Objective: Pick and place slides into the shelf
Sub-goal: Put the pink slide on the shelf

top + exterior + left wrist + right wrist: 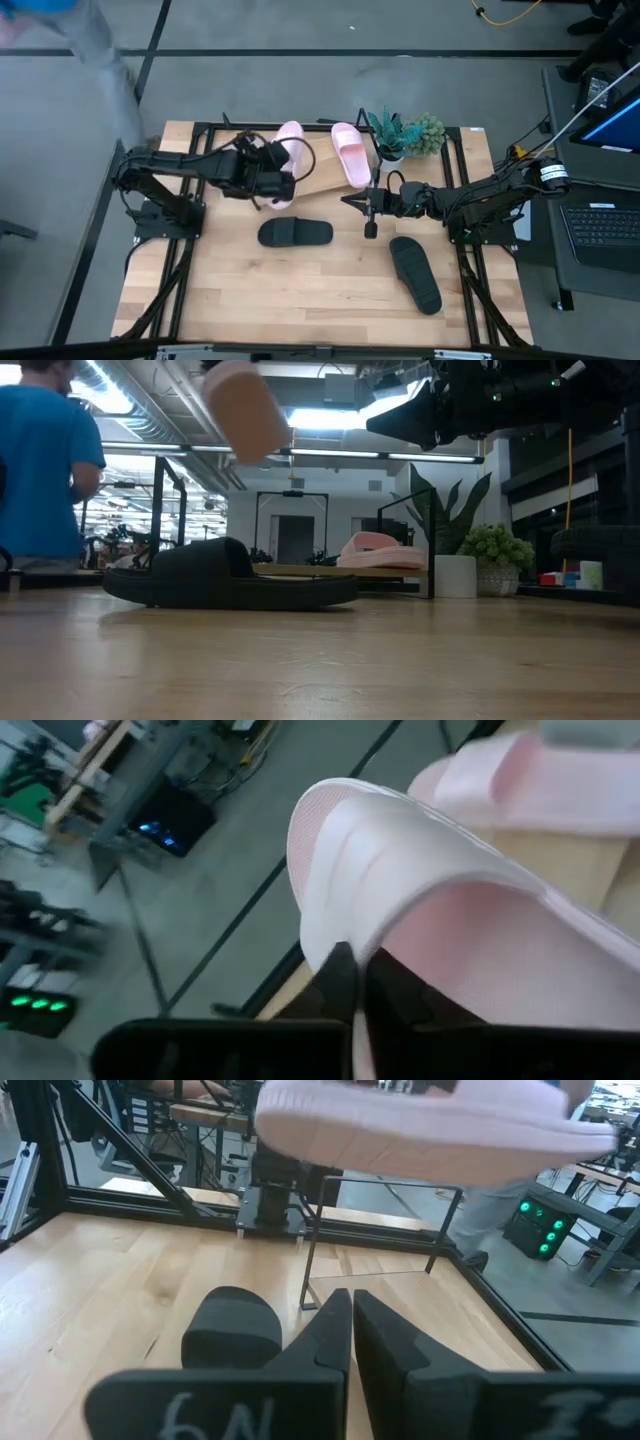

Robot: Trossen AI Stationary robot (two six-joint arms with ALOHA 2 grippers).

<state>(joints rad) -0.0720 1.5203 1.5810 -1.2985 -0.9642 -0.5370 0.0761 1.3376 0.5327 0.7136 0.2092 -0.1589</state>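
Wooden tabletop spanning the scene, the tilted shelf at its far edge. On the shelf, one pink slide lying flat; a second pink slide lifted over the shelf's left part, clamped in the left gripper. On the tabletop, one black slide just in front of the shelf, another black slide toward the right. Right gripper hovering between the two black slides, fingers together, holding nothing. Small potted plants by the shelf's right end.
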